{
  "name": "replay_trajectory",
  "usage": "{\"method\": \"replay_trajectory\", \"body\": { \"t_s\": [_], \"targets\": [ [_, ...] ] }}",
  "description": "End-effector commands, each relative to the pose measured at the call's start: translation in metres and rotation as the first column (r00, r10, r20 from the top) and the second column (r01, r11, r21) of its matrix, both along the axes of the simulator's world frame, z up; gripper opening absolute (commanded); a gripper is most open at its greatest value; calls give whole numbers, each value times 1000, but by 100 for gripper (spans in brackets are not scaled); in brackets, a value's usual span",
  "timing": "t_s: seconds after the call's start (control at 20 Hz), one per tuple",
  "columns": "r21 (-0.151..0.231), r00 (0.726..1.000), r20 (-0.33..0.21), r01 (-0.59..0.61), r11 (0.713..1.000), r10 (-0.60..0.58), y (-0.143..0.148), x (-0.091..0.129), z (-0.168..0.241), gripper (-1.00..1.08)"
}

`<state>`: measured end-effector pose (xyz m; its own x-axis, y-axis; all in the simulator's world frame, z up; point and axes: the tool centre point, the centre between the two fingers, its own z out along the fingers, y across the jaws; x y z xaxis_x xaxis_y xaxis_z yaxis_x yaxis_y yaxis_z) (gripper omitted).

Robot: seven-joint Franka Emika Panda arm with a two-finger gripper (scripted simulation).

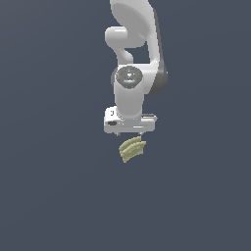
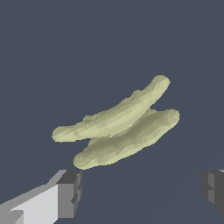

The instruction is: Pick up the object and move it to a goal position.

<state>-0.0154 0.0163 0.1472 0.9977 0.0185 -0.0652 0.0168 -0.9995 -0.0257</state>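
- My gripper point(image 1: 130, 133) hangs straight down from my white arm point(image 1: 131, 59), over a plain dark blue-grey ground point(image 1: 54, 196).
- In the wrist view my two fingers point(image 2: 70, 192) stand wide apart, one dark pad on each side of the picture, with bare ground between them. I am released; I clasp nothing.
- The object, a small pale yellow-green bunch of bananas point(image 1: 132, 149), lies just under my hand in the exterior view, its upper edge close beneath the pale underside of my palm.
- From the wrist, the bunch of bananas point(image 2: 120, 124) shows as two curved, ridged lobes pressed side by side, lying slantwise across the middle of the picture.
- The bunch sits beyond my fingertips and mostly between their lines; neither pad touches it, so far as the wrist view shows.
- As it lies, it is slightly wider than the gap between my fingers.
- I cannot tell from either view whether the bunch rests on the ground, as no shadow or edge marks the surface.
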Motion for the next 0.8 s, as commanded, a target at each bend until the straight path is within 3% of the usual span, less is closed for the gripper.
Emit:
{"method": "replay_trajectory", "body": {
  "t_s": [0.0, 0.75],
  "targets": [
    [0, 1000, 0, 0, 1000, 0, 0, 0, 0, 100],
    [10, 998, -17, 65, 998, -65, -4, -1, -4, 100]
  ]
}}
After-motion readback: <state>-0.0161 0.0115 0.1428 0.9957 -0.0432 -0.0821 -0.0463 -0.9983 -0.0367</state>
